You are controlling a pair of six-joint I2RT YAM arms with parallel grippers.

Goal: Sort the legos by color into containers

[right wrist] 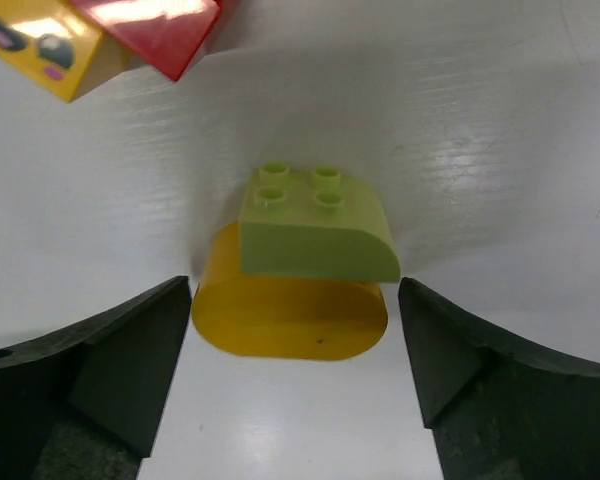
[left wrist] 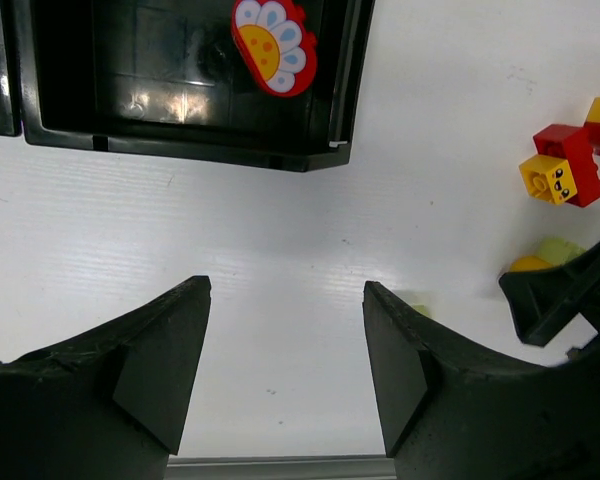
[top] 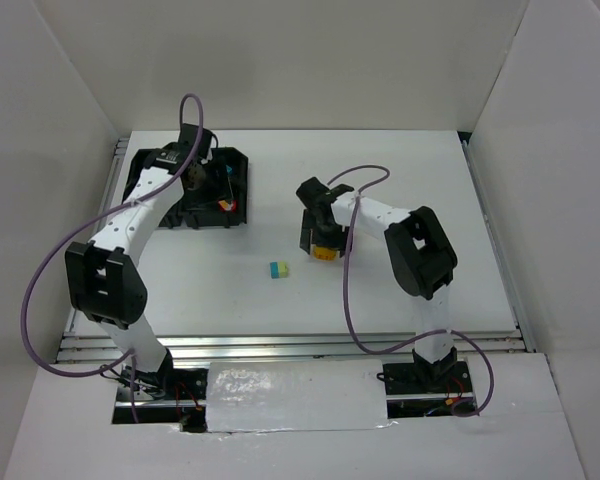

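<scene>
White smooth surface (top: pixel 410 170), white walls round it. On it the right gripper (right wrist: pixel 295 300) sits low, jaws wide, one either side of a lime-green rounded plastic brick (right wrist: pixel 315 235) stacked on a yellow oval plastic piece (right wrist: pixel 290 328). Neither jaw touches; nothing held. Just beyond: a yellow face-printed brick (right wrist: pixel 35 45) joined to a red brick (right wrist: pixel 160 25).

Across the surface the left gripper (left wrist: pixel 286 290) has its jaws parted, empty, close by the black plastic compartment tray (left wrist: pixel 180 140). One compartment holds a red flower-shaped piece with white petals (left wrist: pixel 273 45), and a blue piece shows farther back; the rest is too dark to read. A small teal-and-yellow brick pair (top: pixel 279 270) lies alone between the arms.

Judgement: early on. Two pieces seen sorted, at least three lots loose. The green-on-yellow stack looks next; being two-coloured, it may need splitting.
</scene>
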